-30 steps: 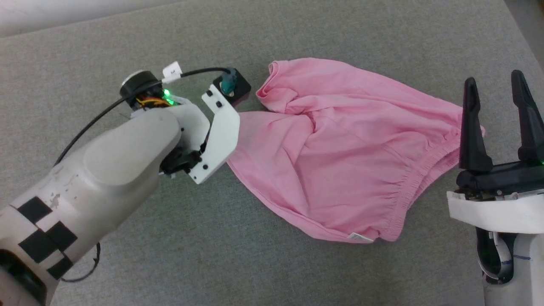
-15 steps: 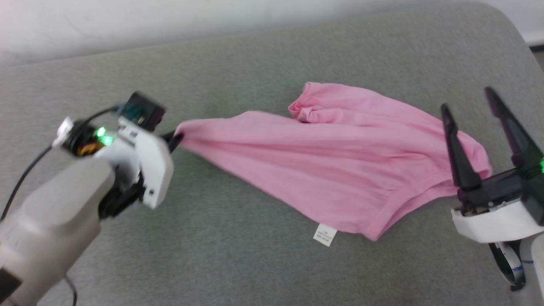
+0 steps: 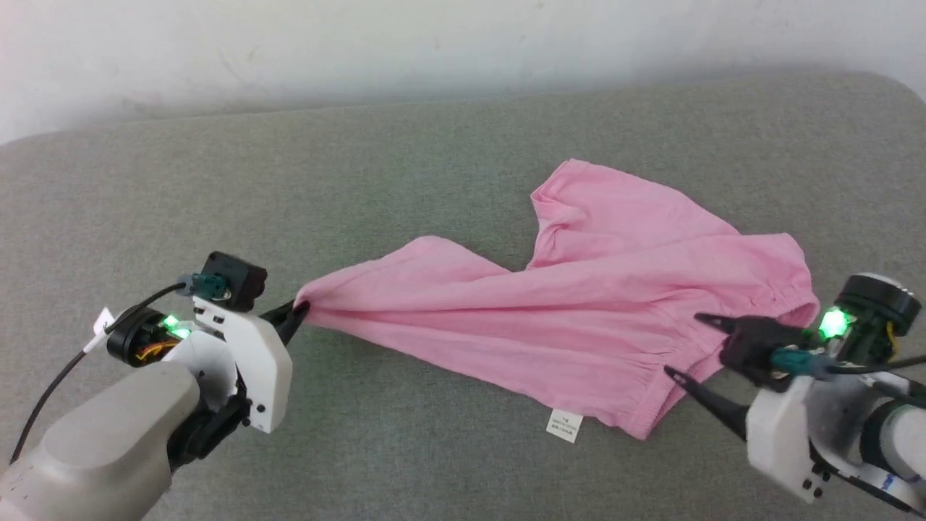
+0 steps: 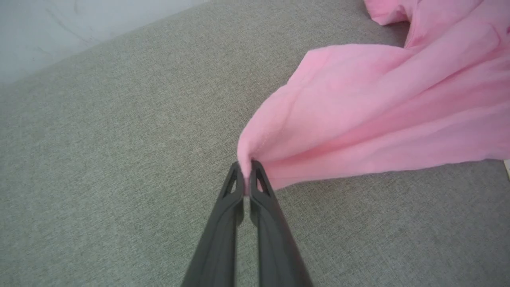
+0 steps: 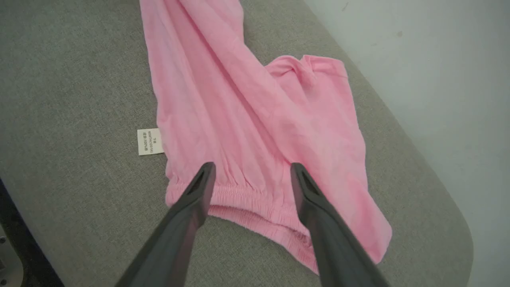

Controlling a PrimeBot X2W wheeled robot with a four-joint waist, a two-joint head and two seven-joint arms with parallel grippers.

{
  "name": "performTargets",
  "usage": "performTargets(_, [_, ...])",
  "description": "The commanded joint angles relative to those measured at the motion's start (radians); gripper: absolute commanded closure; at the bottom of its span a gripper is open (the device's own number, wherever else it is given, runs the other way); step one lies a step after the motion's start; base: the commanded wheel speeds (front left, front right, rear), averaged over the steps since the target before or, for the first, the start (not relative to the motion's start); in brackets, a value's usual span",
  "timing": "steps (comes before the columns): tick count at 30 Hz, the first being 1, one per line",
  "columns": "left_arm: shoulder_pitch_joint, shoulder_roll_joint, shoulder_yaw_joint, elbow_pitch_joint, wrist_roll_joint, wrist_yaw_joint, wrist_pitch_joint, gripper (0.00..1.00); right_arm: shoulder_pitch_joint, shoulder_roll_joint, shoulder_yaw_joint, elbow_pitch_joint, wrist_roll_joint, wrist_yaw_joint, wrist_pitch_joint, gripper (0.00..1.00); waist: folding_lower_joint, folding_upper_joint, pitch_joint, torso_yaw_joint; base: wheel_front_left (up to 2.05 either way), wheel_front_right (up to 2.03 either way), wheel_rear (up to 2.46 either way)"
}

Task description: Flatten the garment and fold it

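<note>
Nearest, the left hand [image 3: 299,313] is clamped on one leg hem of the garment [image 3: 579,318], holding it taut toward the grey upholstered surface's [image 3: 434,145] left side, seemingly to spread it. The right hand [image 3: 684,344], fingers wide, straddles the waistband [image 5: 255,199] near the right edge, likely to anchor it. The other leg [image 3: 579,195] lies crumpled toward the far edge.

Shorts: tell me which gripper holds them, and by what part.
The left gripper pinches the shorts by a bunched edge at the end opposite the waistband. The right gripper is open by the waistband, holding nothing.
</note>
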Motion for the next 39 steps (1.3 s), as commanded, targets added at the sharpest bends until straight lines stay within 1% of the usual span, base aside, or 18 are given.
performTargets(1, [0.002,0.0,0.006,-0.003,-0.001,0.011,-0.008,1.0,-0.063,-0.01,0.072,-0.01,0.025,-0.002,0.056,0.0,0.0002,0.0,0.004,0.008,0.0,0.0,0.0])
performTargets(3, [-0.007,-0.004,0.007,-0.006,0.004,0.013,-0.011,1.0,-0.129,-0.014,0.174,-0.007,0.059,-0.002,0.128,0.0,0.0002,0.0,0.016,0.01,0.0,0.0,0.0])
performTargets(5, [-0.017,-0.009,0.011,0.0,0.008,0.009,-0.019,1.0,-0.202,-0.01,0.271,0.012,0.056,-0.002,0.183,0.0,0.0002,0.0,0.028,0.012,0.0,0.0,0.0])
performTargets(7, [-0.028,-0.016,0.01,0.005,0.014,0.004,-0.023,1.0,-0.252,0.018,0.349,0.046,0.083,-0.002,0.212,0.0,0.0002,0.0,0.041,0.014,0.0,0.0,0.0])
performTargets(10, [-0.046,-0.026,0.012,0.014,0.021,-0.001,-0.03,1.0,-0.307,0.058,0.436,0.122,0.138,-0.002,0.233,0.0,0.0002,0.0,0.063,0.02,0.0,0.0,0.0])
performTargets(12, [-0.057,-0.035,0.013,0.018,0.027,-0.001,-0.034,1.0,-0.328,0.081,0.472,0.186,0.17,-0.002,0.231,0.0,0.0002,0.0,0.077,0.027,0.0,0.0,0.0])
performTargets(16, [-0.079,-0.046,0.014,0.026,0.038,-0.006,-0.04,1.0,-0.331,0.133,0.51,0.302,0.226,-0.002,0.208,0.0,0.0002,0.0,0.107,0.039,0.0,0.0,0.0])
performTargets(19, [-0.092,-0.056,0.013,0.036,0.043,-0.013,-0.045,1.0,-0.311,0.167,0.52,0.364,0.216,-0.002,0.2,0.0,0.0002,0.0,0.123,0.049,0.0,0.0,0.0])
performTargets(21, [-0.095,-0.063,0.015,0.043,0.041,-0.017,-0.051,1.0,-0.267,0.19,0.522,0.374,0.212,-0.002,0.214,0.0,0.0002,0.0,0.128,0.051,0.0,0.0,0.0])
performTargets(22, [-0.095,-0.066,0.014,0.047,0.041,-0.019,-0.052,1.0,-0.255,0.194,0.522,0.374,0.204,-0.002,0.214,0.51,0.0002,0.0,0.13,0.051,0.0,0.0,0.0])
performTargets(23, [-0.095,-0.068,0.013,0.052,0.041,-0.02,-0.055,1.0,-0.252,0.195,0.522,0.377,0.198,-0.002,0.201,1.0,0.0002,0.0,0.129,0.05,0.0,0.0,0.0])
performTargets(25, [-0.087,-0.073,0.014,0.062,0.036,-0.024,-0.064,1.0,-0.256,0.19,0.522,0.378,0.181,-0.002,0.161,1.0,0.0002,0.0,0.12,0.044,0.0,0.0,0.0])
performTargets(28, [-0.069,-0.078,0.015,0.077,0.026,-0.025,-0.077,1.0,-0.275,0.173,0.522,0.373,0.18,-0.002,0.071,1.0,0.0002,0.0,0.094,0.031,0.0,0.0,0.0])
performTargets(33, [-0.046,-0.076,0.036,0.09,0.002,-0.022,-0.116,1.0,-0.313,0.121,0.52,0.296,0.139,-0.002,-0.056,1.0,0.0002,0.0,0.033,0.005,0.0,0.0,0.0])
performTargets(35, [-0.05,-0.074,0.049,0.088,-0.003,-0.018,-0.131,1.0,-0.336,0.097,0.496,0.264,0.129,-0.002,-0.103,1.0,0.0002,0.0,0.012,-0.001,0.0,0.0,0.0])
performTargets(37, [-0.064,-0.073,0.062,0.08,-0.008,-0.016,-0.138,1.0,-0.353,0.08,0.447,0.237,0.132,-0.002,-0.15,1.0,0.0002,0.0,-0.005,-0.002,0.0,0.0,0.0])
performTargets(38, [-0.064,-0.073,0.062,0.08,-0.008,-0.016,-0.138,1.0,-0.353,0.08,0.447,0.237,0.132,-0.002,-0.15,1.0,0.0002,0.0,-0.005,-0.002,0.0,0.0,0.0])
performTargets(39, [-0.075,-0.073,0.065,0.075,-0.008,-0.019,-0.135,1.0,-0.361,0.073,0.423,0.222,0.134,-0.002,-0.168,1.0,0.0002,0.0,-0.011,-0.002,0.0,0.0,0.0])
